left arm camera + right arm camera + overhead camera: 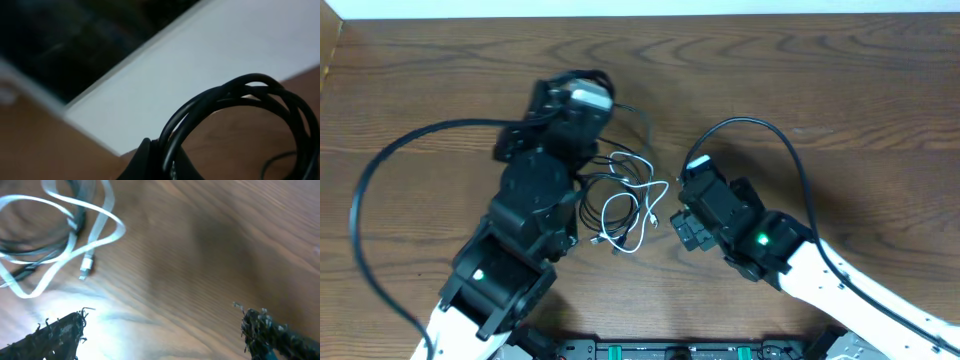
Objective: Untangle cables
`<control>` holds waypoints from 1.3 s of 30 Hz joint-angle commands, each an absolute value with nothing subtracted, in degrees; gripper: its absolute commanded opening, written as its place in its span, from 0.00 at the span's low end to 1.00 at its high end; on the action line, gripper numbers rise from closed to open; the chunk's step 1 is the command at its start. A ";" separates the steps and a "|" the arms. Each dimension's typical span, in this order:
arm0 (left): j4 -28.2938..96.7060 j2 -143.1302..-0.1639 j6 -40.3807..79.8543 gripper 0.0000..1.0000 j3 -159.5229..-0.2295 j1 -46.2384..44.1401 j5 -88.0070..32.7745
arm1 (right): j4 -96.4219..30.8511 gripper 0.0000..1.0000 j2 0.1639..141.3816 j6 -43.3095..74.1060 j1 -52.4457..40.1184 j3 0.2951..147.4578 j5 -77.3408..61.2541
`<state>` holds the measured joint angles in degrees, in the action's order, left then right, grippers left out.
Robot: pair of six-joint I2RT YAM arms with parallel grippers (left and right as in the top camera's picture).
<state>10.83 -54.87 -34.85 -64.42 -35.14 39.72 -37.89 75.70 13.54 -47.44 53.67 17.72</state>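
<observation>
Currently mid-separation, tangle not yet undone. Left gripper (154,161) has its fingers pressed together, pinching what looks like several turns of the black cable (235,90) and holding that bundle at the far side of the pile. Left wrist view is blurry, so the exact pinch spot is unclear. The rest of the black cable trails back into the loops at mid-table (840,90), where it overlaps the white cable (116,222). White cable lies flat in loose coils, with its plug (86,270) at the near edge. Right gripper (162,332) hangs just beside those coils, fingers spread wide, holding nothing. Next move, as I judge it: right drops onto a white strand near the plug, closes, and drags it away from the left's grip. Risk: catching black strands too.
</observation>
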 commanded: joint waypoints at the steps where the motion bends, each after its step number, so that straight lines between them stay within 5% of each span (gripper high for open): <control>1: 10.11 -52.25 -34.11 0.07 -65.82 -35.07 49.98 | -36.73 0.99 76.86 14.94 -47.55 54.22 23.03; 12: 10.13 -46.76 -35.24 0.07 -65.82 -35.07 51.99 | -26.98 0.99 80.25 7.60 -47.57 54.22 21.37; 22: 11.92 -46.72 -33.76 0.07 -65.82 -35.07 51.94 | -16.49 0.99 82.63 4.49 -49.93 54.22 -1.19; 33: 11.88 -46.72 -32.80 0.08 -65.82 -35.07 51.94 | -24.67 0.99 88.71 2.04 -51.03 54.19 -7.27; 39: 11.88 -46.72 -32.05 0.48 -65.82 -35.07 51.94 | -19.22 0.99 92.18 5.87 -53.76 54.19 -7.31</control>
<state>12.23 -47.13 -33.36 -64.42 -35.14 50.96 -20.97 91.35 3.38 -51.99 53.67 -5.89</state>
